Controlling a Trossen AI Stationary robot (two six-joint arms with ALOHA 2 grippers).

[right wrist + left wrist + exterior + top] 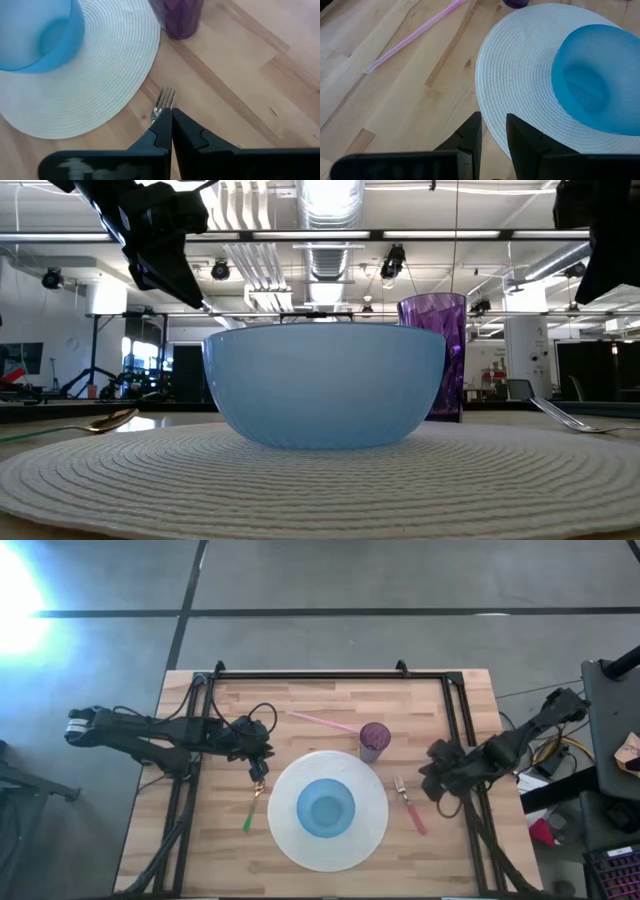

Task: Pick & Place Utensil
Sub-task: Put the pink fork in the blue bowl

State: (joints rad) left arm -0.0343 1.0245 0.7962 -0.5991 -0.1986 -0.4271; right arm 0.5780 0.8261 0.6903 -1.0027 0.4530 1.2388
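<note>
A spoon with a green handle point(248, 812) lies flat on the wood just left of the round mat, its gold bowl point(110, 420) pointing toward the far edge. My left gripper point(258, 774) hangs above that bowl end, raised off the table, its fingers point(475, 135) a little apart and open. A fork with a pink handle point(410, 806) lies on the table right of the mat, tines point(163, 100) toward the far edge. My right gripper point(433, 780) hovers just right of the fork, lifted, with its fingers shut point(171, 120) and nothing between them.
A white woven round mat point(290, 840) sits at the table's near middle with a blue bowl point(327, 808) on it. A purple cup point(375, 740) stands beyond the mat, and a pink straw point(322, 721) lies left of the cup. A black frame rail point(330, 675) runs along the far edge.
</note>
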